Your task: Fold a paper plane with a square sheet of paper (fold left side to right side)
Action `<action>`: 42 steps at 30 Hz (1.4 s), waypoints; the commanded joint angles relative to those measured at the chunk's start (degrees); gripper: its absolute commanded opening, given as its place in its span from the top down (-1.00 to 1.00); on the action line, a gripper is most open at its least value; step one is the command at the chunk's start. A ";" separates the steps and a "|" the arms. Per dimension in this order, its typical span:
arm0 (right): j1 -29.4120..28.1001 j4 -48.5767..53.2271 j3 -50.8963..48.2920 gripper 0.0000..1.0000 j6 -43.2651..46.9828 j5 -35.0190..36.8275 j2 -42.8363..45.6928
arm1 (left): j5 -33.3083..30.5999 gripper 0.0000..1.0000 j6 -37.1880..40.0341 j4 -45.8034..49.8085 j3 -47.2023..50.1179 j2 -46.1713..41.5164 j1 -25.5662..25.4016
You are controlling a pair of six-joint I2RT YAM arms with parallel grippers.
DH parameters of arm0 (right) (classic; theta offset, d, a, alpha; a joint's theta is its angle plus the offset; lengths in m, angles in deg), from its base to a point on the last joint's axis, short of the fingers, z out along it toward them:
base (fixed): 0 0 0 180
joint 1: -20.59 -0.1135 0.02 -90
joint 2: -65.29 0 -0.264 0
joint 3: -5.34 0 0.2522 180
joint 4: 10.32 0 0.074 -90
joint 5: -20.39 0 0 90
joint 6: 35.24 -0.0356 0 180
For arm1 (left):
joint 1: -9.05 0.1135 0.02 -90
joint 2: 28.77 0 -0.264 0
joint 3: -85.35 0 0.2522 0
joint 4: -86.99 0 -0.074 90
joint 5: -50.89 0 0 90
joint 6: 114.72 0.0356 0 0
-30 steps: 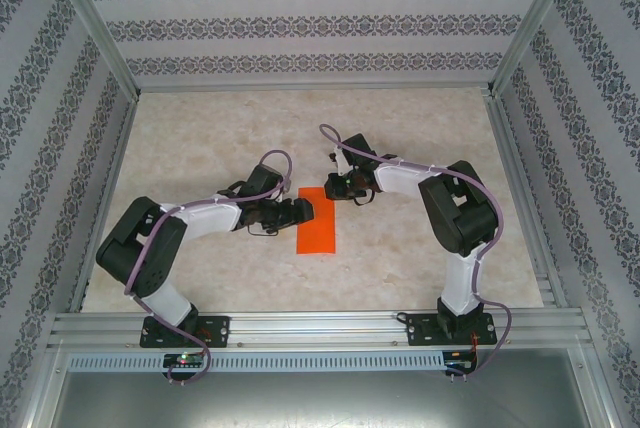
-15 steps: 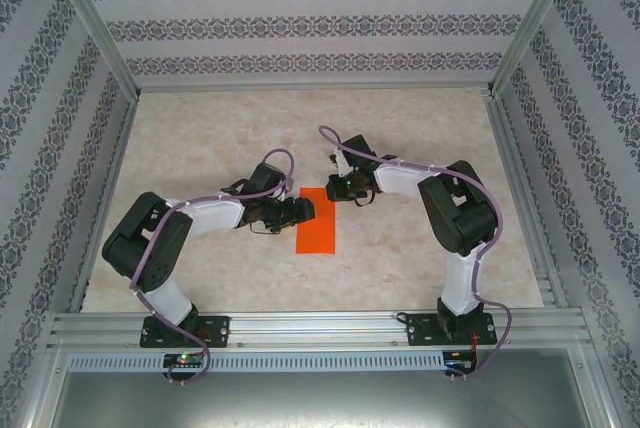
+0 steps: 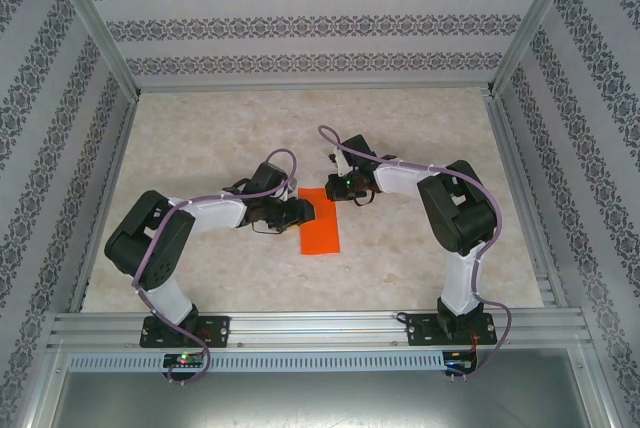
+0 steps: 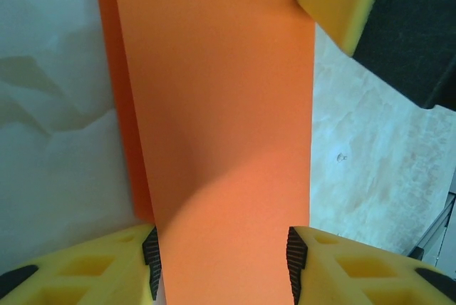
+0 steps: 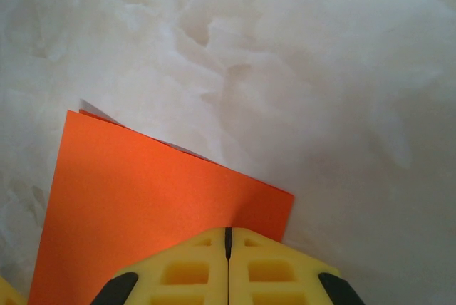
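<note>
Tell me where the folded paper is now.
In the top view the orange paper lies flat on the table, between the left gripper and the right gripper at its far end.

Paper (image 4: 228, 105) — thin, matt, smooth orange; bench (image 5: 320, 70) pale, marbled (faintly wrinkled sheen); left tool (image 4: 223, 266) yellow moulded plastic — black ribbed pads (image 4: 151, 259).
</note>
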 commanded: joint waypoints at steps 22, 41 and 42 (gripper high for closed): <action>0.36 -8.57 -11.10 0.10 4.95 2.94 15.57 | 0.92 0.95 -5.18 -0.89 1.04 -3.88 -0.69; -27.50 -11.27 -36.12 -0.62 17.28 21.13 41.77 | 2.51 1.00 -6.30 3.28 -2.70 -3.01 -0.68; -28.23 -11.14 -35.78 -0.63 17.81 22.19 40.70 | 2.51 1.00 -6.27 3.42 -2.72 -2.97 -0.74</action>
